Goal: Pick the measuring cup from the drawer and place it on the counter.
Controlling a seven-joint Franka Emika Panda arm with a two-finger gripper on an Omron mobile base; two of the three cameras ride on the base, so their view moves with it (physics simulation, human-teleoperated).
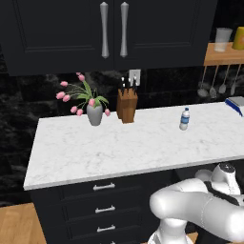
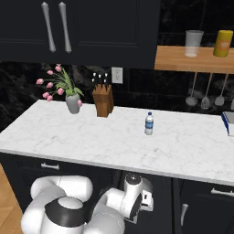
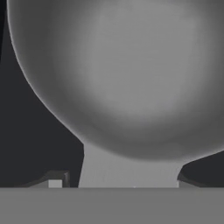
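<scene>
The measuring cup [image 3: 127,74] is very close in the hand view, its grey round bowl taking up most of the picture against a dark surround. Its flat straight handle [image 3: 131,168] runs down toward the camera. My gripper [image 3: 118,180] is open, and the handle lies between its two dark fingertips [image 3: 56,179]. The right tip is at the handle's edge; a small gap shows at the left tip. The white marble counter [image 1: 119,147] [image 2: 114,146] lies above my arm, which bends down below the counter's front edge.
On the counter stand a vase of pink tulips [image 1: 94,113], a wooden knife block [image 1: 127,106] and a clear water bottle [image 1: 184,119] [image 2: 149,123]. A wooden shelf [image 2: 192,59] holds a glass and a yellow container. Closed drawers [image 1: 104,187] sit at the lower left.
</scene>
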